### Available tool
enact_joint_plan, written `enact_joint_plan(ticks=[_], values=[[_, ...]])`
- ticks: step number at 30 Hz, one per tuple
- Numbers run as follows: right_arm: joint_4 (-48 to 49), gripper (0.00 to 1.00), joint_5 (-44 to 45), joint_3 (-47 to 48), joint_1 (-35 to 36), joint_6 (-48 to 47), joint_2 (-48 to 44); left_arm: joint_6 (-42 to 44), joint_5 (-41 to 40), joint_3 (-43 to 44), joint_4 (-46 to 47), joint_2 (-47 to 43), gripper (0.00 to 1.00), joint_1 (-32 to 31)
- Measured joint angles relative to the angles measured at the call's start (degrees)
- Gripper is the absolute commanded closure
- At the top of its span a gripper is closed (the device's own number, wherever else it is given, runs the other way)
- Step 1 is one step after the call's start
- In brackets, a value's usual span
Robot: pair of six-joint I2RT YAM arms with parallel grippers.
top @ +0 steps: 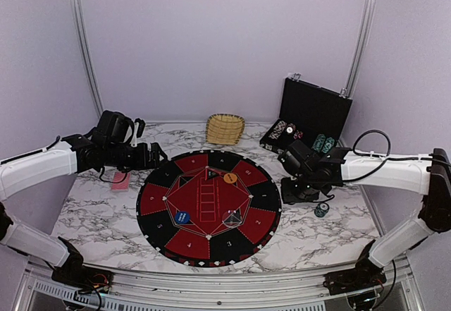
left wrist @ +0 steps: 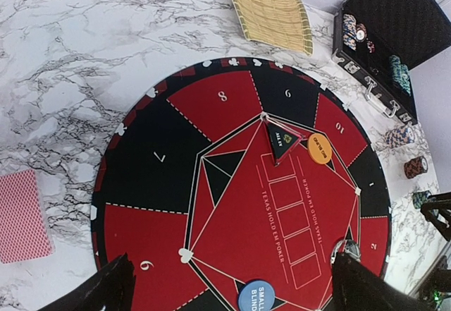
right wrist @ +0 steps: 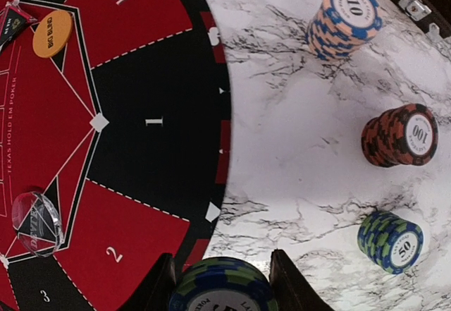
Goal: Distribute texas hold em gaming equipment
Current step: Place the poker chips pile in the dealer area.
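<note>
Your right pincer (right wrist: 222, 279) is half closed around a blue-green chip stack (right wrist: 224, 290) right at the mat (right wrist: 141, 149) edge by seat 2, so I'd say you're mid chip delivery. Next up: place it squarely on a seat. Left pincer (left wrist: 232, 286) hangs wide open and empty, near the red card (left wrist: 25, 216). Marble bench (top: 317, 244), spare chip stacks (right wrist: 398, 136) beyond, case (top: 313, 110) and basket (top: 225, 127) by the lilac wall (top: 211, 43).
</note>
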Motion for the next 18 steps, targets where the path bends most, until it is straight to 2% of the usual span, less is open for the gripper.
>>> enact_joint_plan(ticks=[18], values=[[4.7,0.63,0.0,3.5,9.4,-1.9,7.9,-0.9,0.2,-1.0,0.4,0.0,0.01,0.7]])
